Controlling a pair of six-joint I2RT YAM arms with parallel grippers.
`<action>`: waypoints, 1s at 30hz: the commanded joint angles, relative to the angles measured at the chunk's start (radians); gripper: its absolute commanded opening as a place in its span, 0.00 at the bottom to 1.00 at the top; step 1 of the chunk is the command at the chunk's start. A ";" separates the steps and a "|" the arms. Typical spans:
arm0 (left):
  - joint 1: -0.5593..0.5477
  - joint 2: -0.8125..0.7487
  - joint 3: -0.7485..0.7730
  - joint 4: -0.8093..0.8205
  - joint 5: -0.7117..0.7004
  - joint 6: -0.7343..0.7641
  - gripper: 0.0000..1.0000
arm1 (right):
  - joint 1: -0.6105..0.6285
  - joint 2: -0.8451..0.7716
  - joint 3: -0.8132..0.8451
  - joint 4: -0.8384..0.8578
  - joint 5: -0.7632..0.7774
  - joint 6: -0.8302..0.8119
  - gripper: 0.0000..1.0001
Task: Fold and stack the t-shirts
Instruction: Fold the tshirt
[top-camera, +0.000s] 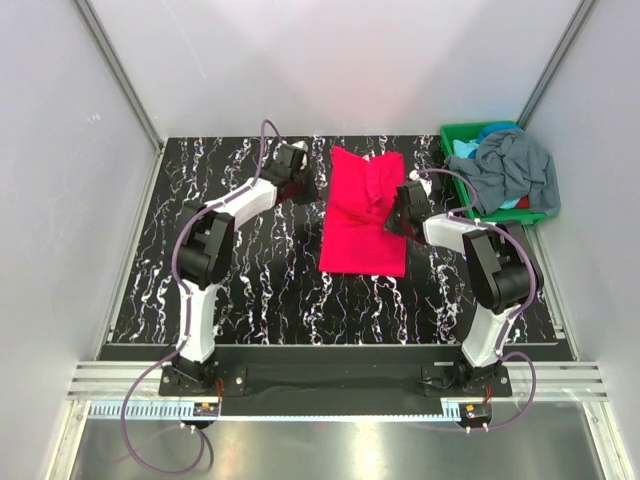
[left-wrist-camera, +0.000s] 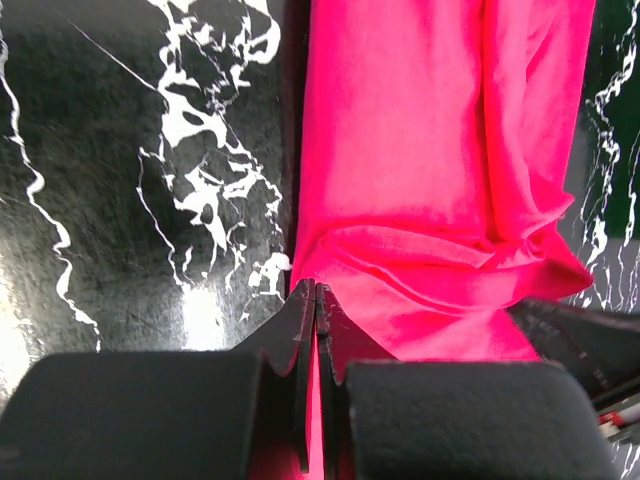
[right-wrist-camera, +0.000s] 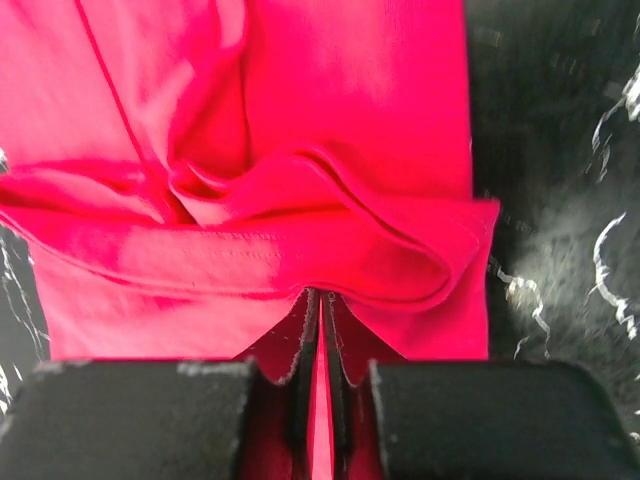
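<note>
The magenta t-shirt (top-camera: 360, 235) lies as a long narrow strip in the middle of the black marbled table. My left gripper (top-camera: 303, 187) is at its left edge, jaws shut on nothing, with the tips just over the cloth (left-wrist-camera: 420, 150). My right gripper (top-camera: 398, 215) is at the right edge, shut on a doubled-over hem (right-wrist-camera: 330, 250) that bunches at its tips (right-wrist-camera: 320, 293). A slate grey-blue t-shirt (top-camera: 515, 165) is heaped in the bin, with a light teal-blue one (top-camera: 463, 150) under it.
The green plastic bin (top-camera: 455, 130) stands at the back right corner, close behind my right arm. White walls close in the table on the left, back and right. Bare marbled tabletop (top-camera: 250, 290) spreads to the left of the magenta t-shirt and in front of it.
</note>
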 joint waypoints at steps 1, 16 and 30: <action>-0.005 -0.045 -0.002 0.059 0.029 0.001 0.02 | 0.006 0.006 0.071 0.027 0.074 -0.033 0.10; -0.042 0.018 -0.005 0.128 0.080 -0.002 0.02 | -0.020 0.054 0.197 -0.027 0.131 -0.080 0.10; -0.029 0.157 0.032 0.095 -0.001 0.024 0.02 | -0.061 0.104 0.177 -0.111 0.121 -0.047 0.11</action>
